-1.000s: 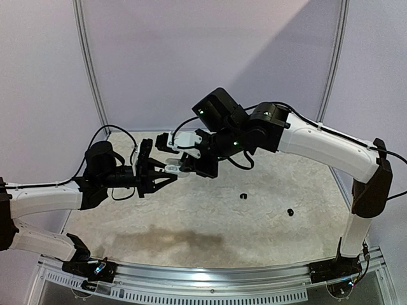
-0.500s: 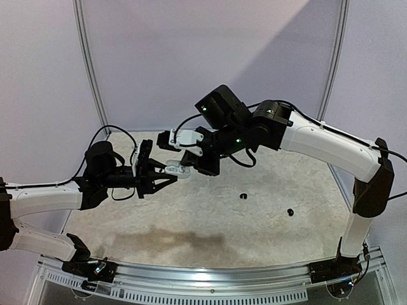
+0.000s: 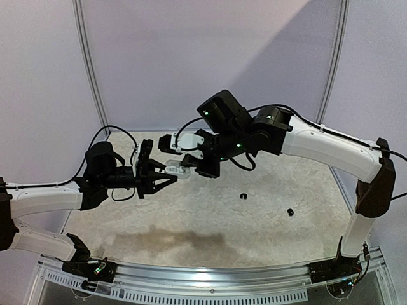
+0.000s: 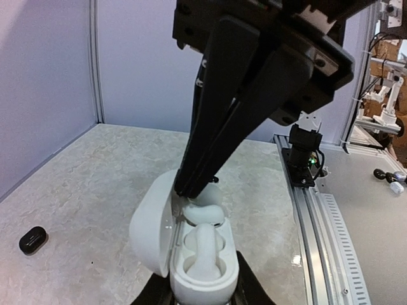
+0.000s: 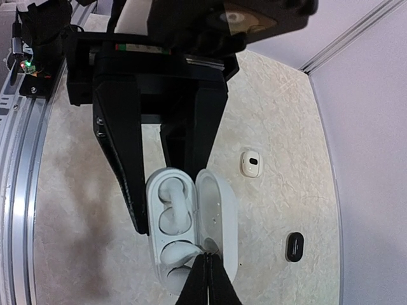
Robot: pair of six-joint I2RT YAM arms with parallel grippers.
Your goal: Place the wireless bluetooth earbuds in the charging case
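An earbud [image 4: 203,251] lies inside the charging case [image 4: 219,279], above the table [image 4: 82,184].

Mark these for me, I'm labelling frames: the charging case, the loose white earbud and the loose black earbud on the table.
charging case [image 5: 215,213]: right wrist view, inside of the open lid.
white earbud [image 5: 252,163]: right wrist view, middle of its body.
black earbud [image 5: 294,246]: right wrist view, middle of its body.
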